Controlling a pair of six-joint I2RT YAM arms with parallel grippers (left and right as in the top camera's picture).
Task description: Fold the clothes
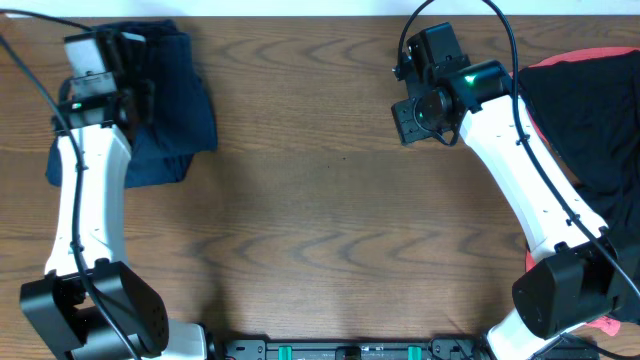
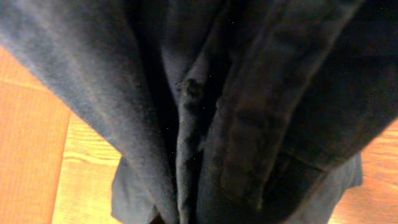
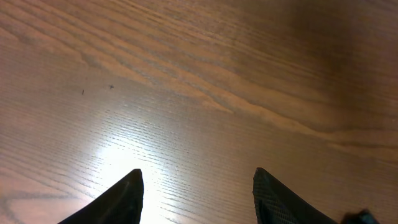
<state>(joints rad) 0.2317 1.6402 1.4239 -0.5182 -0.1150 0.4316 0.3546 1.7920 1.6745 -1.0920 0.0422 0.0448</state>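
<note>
Dark navy shorts (image 1: 175,110) hang at the table's far left. My left gripper (image 1: 122,62) holds up their upper part. In the left wrist view the shorts (image 2: 124,93) fill the frame, with a button (image 2: 193,87) and a waistband strip (image 2: 249,130); the folds gather toward the hidden jaws at the bottom edge, which stand shut on the fabric. My right gripper (image 1: 412,120) hovers over bare wood at the upper right of centre. Its fingers (image 3: 127,193) stand apart with nothing between them, the right gripper (image 3: 198,179) showing only table below.
A pile of dark clothes (image 1: 590,110) lies on something red (image 1: 575,57) at the right edge, beside the right arm. The wooden table (image 1: 330,220) stretches between the two arms. The arm bases stand at the front edge, either side of the middle.
</note>
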